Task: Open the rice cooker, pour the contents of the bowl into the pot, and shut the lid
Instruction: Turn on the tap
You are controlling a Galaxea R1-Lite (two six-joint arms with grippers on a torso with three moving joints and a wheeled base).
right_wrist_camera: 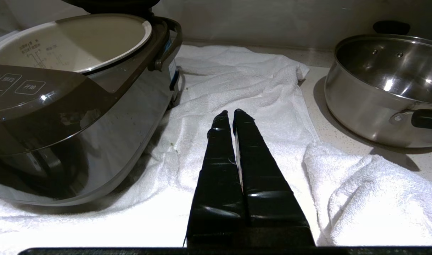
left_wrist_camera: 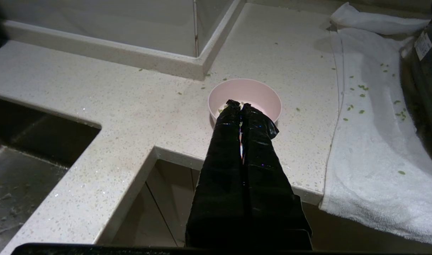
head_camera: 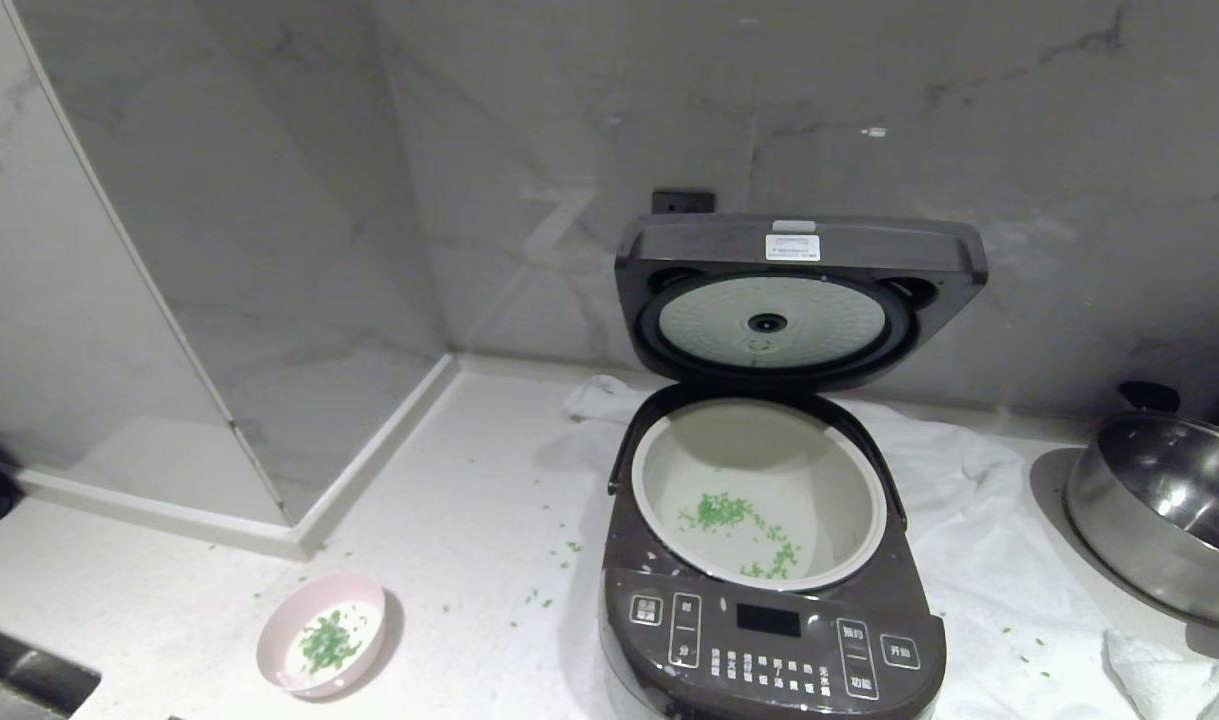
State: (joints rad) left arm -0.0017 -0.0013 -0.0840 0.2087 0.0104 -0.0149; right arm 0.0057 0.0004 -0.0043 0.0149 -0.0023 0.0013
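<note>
The dark brown-grey rice cooker (head_camera: 769, 640) (right_wrist_camera: 77, 106) stands on a white towel with its lid (head_camera: 799, 300) raised upright. Its off-white pot (head_camera: 759, 500) (right_wrist_camera: 74, 42) holds scattered green bits (head_camera: 729, 515). The pale pink bowl (head_camera: 321, 634) (left_wrist_camera: 245, 95) sits on the counter to the cooker's left, with chopped green contents (head_camera: 327, 642) in it. Neither arm shows in the head view. My left gripper (left_wrist_camera: 239, 105) is shut and empty, hanging in front of the counter edge on the near side of the bowl. Over the towel to the cooker's right, my right gripper (right_wrist_camera: 229, 114) is shut and empty.
A shiny steel pan (head_camera: 1164, 510) (right_wrist_camera: 386, 85) with a black handle stands at the right. The white towel (head_camera: 989, 560) (right_wrist_camera: 258, 92) (left_wrist_camera: 375, 141) spreads under and right of the cooker. A dark sink (left_wrist_camera: 28, 156) lies at the left. Green bits (head_camera: 544, 600) litter the counter.
</note>
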